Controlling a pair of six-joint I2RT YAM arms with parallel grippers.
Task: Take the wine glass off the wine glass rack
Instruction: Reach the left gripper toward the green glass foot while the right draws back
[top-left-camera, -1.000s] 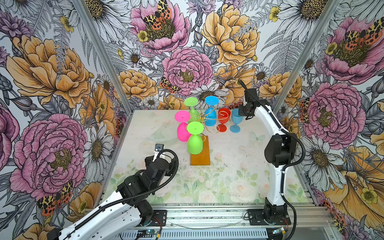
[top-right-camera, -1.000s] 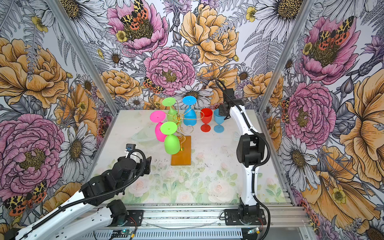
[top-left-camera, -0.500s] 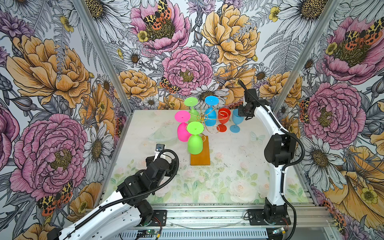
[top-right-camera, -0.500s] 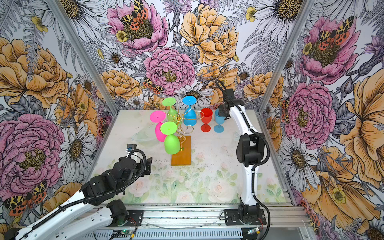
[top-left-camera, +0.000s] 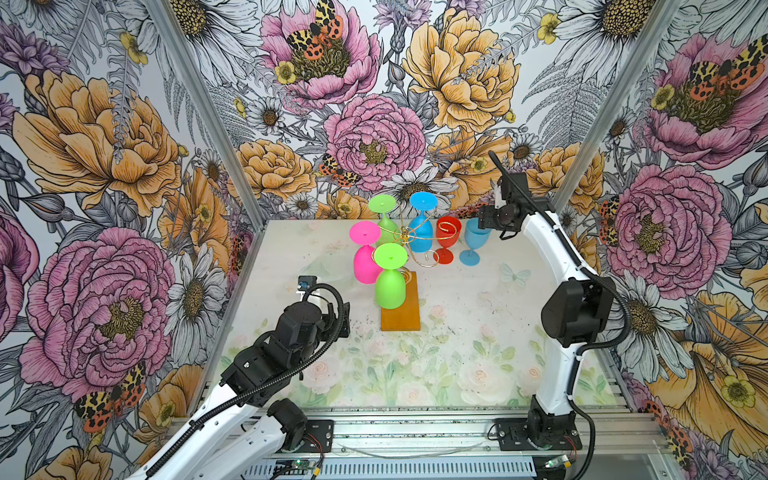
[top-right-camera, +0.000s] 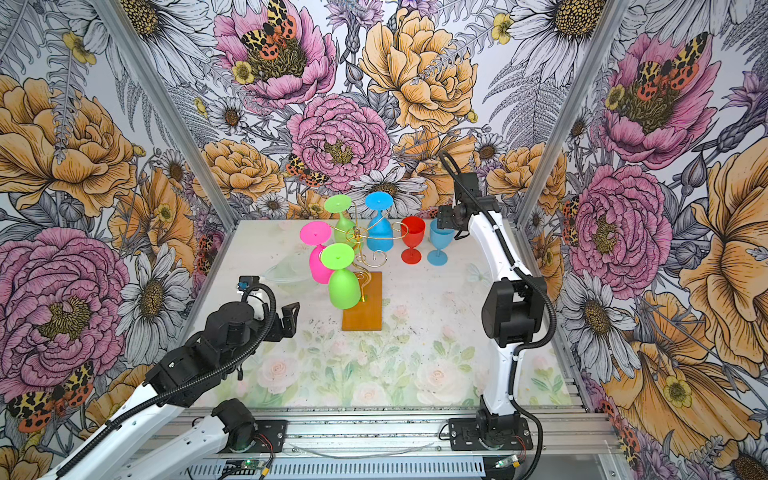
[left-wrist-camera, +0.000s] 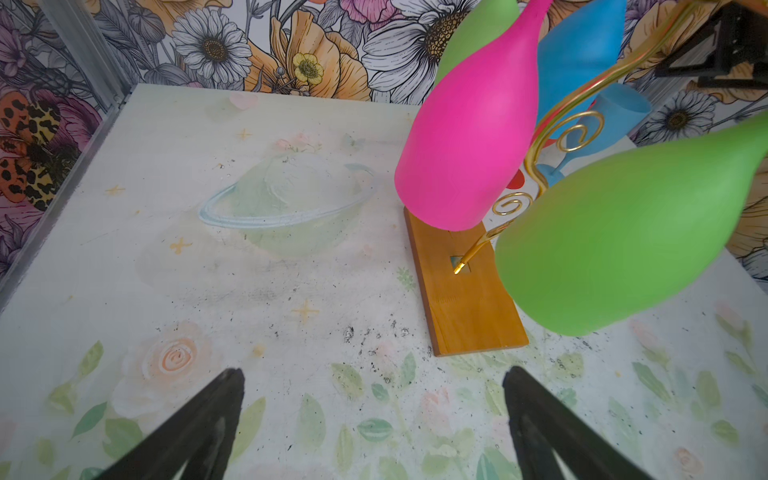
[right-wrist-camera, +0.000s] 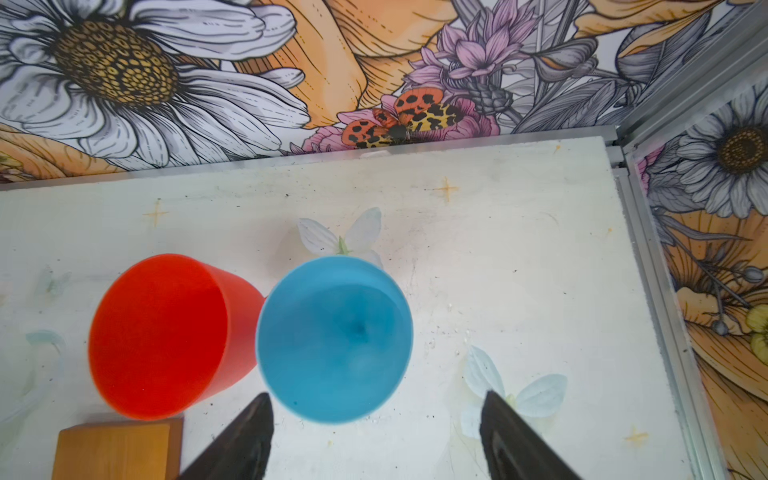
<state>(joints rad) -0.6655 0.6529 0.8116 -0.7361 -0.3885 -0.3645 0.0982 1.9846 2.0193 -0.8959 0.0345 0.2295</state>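
Observation:
The wine glass rack (top-left-camera: 405, 239), gold wire on an amber base (top-left-camera: 401, 318), stands mid-table. A pink wine glass (top-left-camera: 365, 264), two green ones (top-left-camera: 390, 286) (top-left-camera: 384, 220) and a blue one (top-left-camera: 420, 237) hang upside down on it. A red glass (top-left-camera: 445, 247) and a light blue glass (top-left-camera: 473, 241) stand upright on the table to its right. My right gripper (right-wrist-camera: 376, 394) hovers open just above and behind the light blue glass (right-wrist-camera: 334, 338), fingers apart and off it. My left gripper (left-wrist-camera: 372, 370) is open and empty, well above the table near the base (left-wrist-camera: 465, 299).
The back wall and right corner post (right-wrist-camera: 665, 291) are close behind the right gripper. The red glass (right-wrist-camera: 162, 332) nearly touches the light blue one. A spiral wire arm (top-left-camera: 430, 257) of the rack reaches toward the red glass.
The right gripper's jaws have spread apart above the light blue glass, which stays standing on the table. The left arm has moved up a little.

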